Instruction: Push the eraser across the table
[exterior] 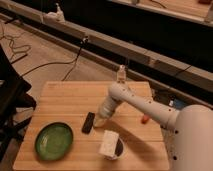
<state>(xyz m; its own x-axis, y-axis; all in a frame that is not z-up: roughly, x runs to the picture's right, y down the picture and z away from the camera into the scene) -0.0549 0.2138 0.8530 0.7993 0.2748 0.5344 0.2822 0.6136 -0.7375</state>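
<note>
— Now, looking at the gripper: hovering where?
— Sitting low over the wooden table, just beside the eraser, perhaps touching its edge. Not showing whether wide or narrow, so not guessing.
— And lying which way from there?
— Lying on the side toward the green plate, stretching its long axis from near edge to far, slightly tilted, presenting a broad flank.
— Calling for what, then?
— Probably sweeping sideways toward the plate, meeting that flank squarely, avoiding the white cup standing near on the camera's side.
</note>
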